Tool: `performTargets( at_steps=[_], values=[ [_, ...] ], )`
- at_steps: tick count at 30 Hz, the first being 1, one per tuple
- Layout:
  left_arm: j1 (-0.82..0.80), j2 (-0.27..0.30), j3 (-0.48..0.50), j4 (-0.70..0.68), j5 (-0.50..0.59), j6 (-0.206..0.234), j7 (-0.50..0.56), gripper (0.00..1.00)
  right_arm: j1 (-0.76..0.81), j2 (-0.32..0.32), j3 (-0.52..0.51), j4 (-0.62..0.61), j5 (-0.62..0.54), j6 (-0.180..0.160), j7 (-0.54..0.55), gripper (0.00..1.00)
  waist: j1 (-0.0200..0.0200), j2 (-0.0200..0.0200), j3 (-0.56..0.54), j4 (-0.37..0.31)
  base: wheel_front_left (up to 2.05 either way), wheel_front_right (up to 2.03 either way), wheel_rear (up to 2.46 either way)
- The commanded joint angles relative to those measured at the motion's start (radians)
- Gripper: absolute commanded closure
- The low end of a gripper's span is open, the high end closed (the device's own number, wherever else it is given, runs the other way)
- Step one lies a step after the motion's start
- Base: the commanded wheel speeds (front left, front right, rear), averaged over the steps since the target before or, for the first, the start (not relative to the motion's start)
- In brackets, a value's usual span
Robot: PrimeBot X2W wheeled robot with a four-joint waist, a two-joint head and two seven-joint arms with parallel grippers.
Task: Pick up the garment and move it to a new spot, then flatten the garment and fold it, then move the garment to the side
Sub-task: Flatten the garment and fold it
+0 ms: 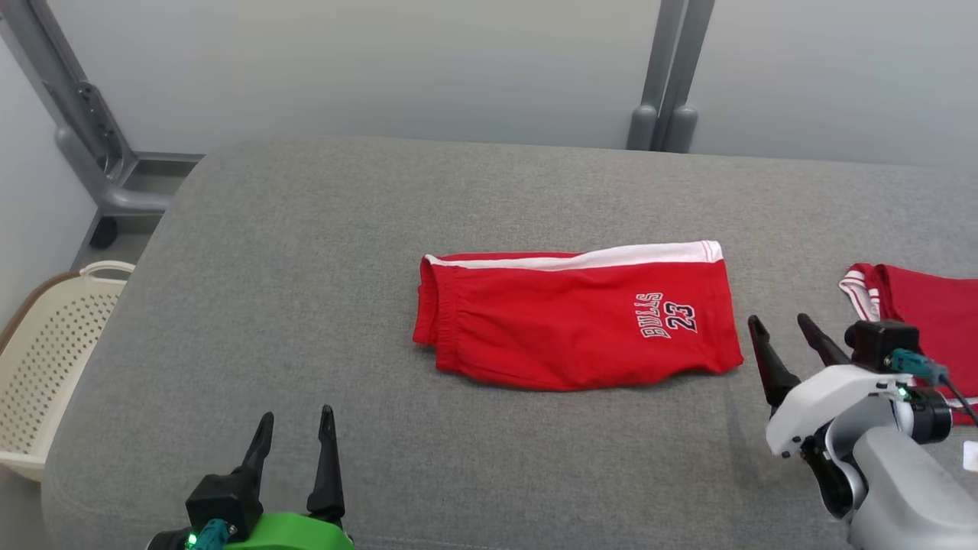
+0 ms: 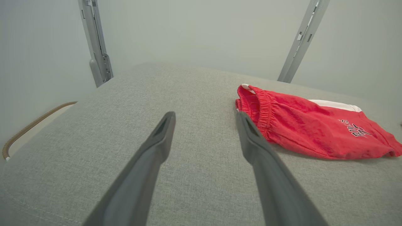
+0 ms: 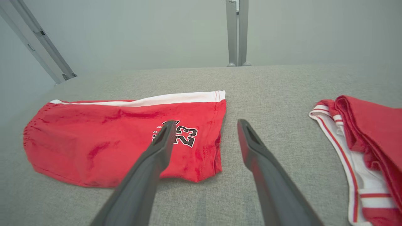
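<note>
Grey fabric tabletop (image 1: 306,229): red shorts (image 1: 573,321) folded flat at centre. Wide, empty: left claw (image 1: 297,412), right claw (image 1: 778,318). Cloth soft, light, limp; likely best pinched at waistband or hem edge.

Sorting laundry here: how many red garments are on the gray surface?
2: folded shorts mid-surface; a second garment at the right edge, partly out of frame. More may lie beyond view.

Cream basket (image 1: 46,359), red-white cloth (image 1: 928,309); grey posts (image 1: 672,76)
</note>
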Motion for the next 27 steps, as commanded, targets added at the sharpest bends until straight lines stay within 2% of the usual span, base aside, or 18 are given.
performTargets(
  at_steps=[1,6,12,19,27],
  values=[
    [0.009,0.009,0.005,-0.006,-0.001,0.009,0.005,0.0,0.043,0.016,-0.042,-0.044,-0.046,-0.001,-0.003,0.0,0.0,0.0,-0.03,-0.033,0.0,0.0,0.0],
    [0.025,0.026,0.028,-0.007,-0.016,0.026,0.025,0.0,0.236,0.145,-0.232,-0.285,-0.252,-0.001,-0.003,0.0,0.0,0.0,-0.048,-0.061,0.0,0.0,0.0],
    [0.048,0.038,0.059,0.002,-0.04,0.061,0.06,0.0,0.382,0.253,-0.342,-0.475,-0.393,-0.001,0.005,0.0,0.0,0.0,-0.068,-0.091,0.0,0.0,0.0],
    [0.064,0.053,0.082,0.009,-0.067,0.055,0.067,0.0,0.456,0.265,-0.346,-0.583,-0.413,-0.001,0.049,0.0,0.0,0.0,-0.079,-0.113,0.0,0.0,0.0],
    [0.079,0.071,0.087,0.018,-0.076,0.05,0.06,0.0,0.487,0.265,-0.344,-0.582,-0.408,-0.001,0.083,0.0,0.0,0.0,-0.086,-0.128,0.0,0.0,0.0]
  ],
)
